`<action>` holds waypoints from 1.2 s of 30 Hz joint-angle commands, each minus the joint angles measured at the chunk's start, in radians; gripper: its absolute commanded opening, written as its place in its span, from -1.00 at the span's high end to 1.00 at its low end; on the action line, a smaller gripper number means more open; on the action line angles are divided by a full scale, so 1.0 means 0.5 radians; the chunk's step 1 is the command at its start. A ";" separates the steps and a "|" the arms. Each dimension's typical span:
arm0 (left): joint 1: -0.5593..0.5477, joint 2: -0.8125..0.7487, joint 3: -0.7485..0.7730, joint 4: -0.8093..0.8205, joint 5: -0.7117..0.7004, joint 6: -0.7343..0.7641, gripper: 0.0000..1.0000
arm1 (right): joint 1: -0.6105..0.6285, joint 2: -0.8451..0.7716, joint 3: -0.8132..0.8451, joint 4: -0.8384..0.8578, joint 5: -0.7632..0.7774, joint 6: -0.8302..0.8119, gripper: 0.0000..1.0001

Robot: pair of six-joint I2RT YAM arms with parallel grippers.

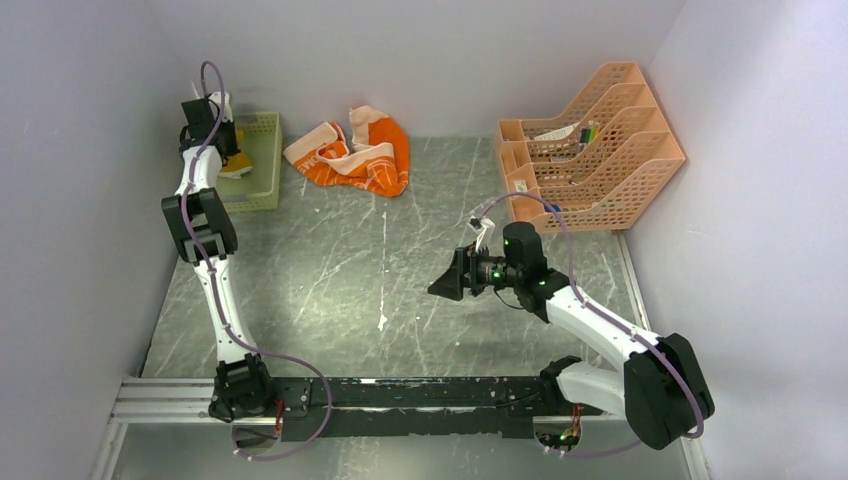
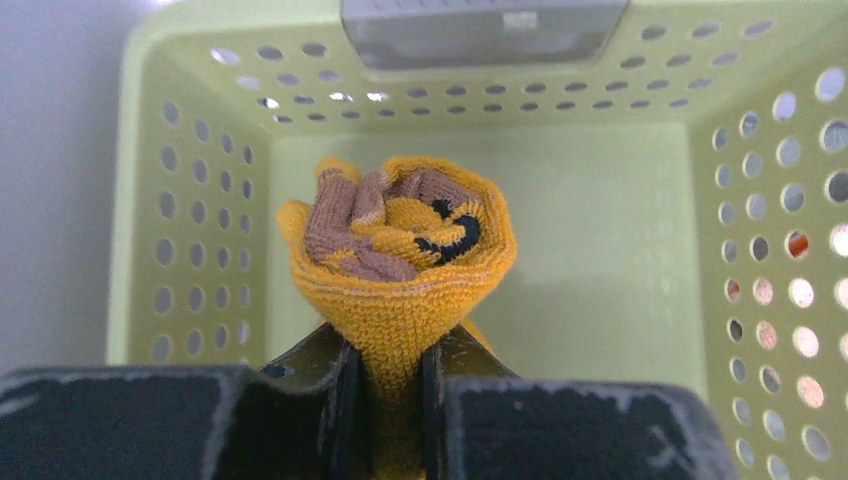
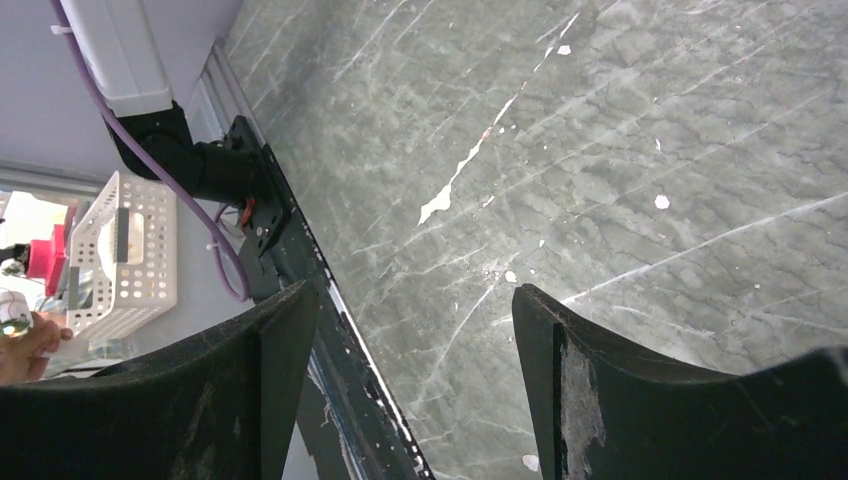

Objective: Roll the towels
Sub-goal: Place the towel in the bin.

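The left claw (image 2: 390, 350) is clamped on the rolled yellow towel (image 2: 400, 240), holding it inside the green basket (image 2: 190, 250) (the stowing step, I judge). The right claw (image 3: 412, 300) hangs apart, empty. Next it needs a release, then the crumpled orange towel (image 1: 365, 155), far back on the table (image 1: 330, 290).

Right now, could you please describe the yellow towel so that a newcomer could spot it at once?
Look to the far left corner of the table, where a green basket stands. There the left gripper pinches a small mustard-yellow towel wound into a loose roll. The orange towel beside the basket is bigger, printed and lies loose.
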 commanded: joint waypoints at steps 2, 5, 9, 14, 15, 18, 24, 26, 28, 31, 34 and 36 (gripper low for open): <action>-0.002 0.048 0.099 0.162 -0.162 0.091 0.86 | 0.013 0.021 -0.035 0.010 -0.008 -0.041 -0.43; -0.004 0.071 0.125 0.174 -0.195 0.098 0.86 | 0.016 0.045 -0.048 0.024 -0.008 -0.039 -0.43; -0.009 0.059 0.098 0.207 -0.219 0.087 0.77 | 0.033 0.088 -0.066 0.083 -0.017 -0.007 -0.43; -0.039 -0.006 0.057 0.250 -0.361 0.088 -0.57 | 0.101 0.137 -0.056 0.121 -0.012 0.008 -0.43; -0.045 -0.029 0.046 0.257 -0.373 0.084 -0.75 | 0.108 0.143 -0.051 0.125 -0.010 0.010 -0.43; -0.074 -0.168 -0.135 0.376 -0.390 0.072 -0.84 | 0.128 0.149 -0.056 0.148 -0.004 0.019 -0.43; -0.234 -0.475 -0.448 0.590 -0.634 0.150 -0.82 | 0.144 0.135 -0.060 0.112 0.002 -0.018 -0.43; -0.279 -0.564 -0.505 0.631 -0.649 0.122 -0.76 | 0.145 0.122 -0.074 0.106 0.010 -0.023 -0.43; -0.311 -0.635 -0.539 0.618 -0.618 0.064 -0.53 | 0.145 0.120 -0.077 0.102 0.012 -0.030 -0.43; -0.319 -0.617 -0.428 0.390 -0.444 -0.075 0.04 | 0.145 0.113 -0.073 0.088 0.018 -0.041 -0.43; -0.317 -0.443 -0.185 0.131 -0.378 -0.113 0.84 | 0.145 0.095 -0.068 0.068 0.023 -0.052 -0.43; -0.303 -0.336 -0.105 0.065 -0.319 -0.130 0.86 | 0.145 0.086 -0.066 0.052 0.024 -0.061 -0.43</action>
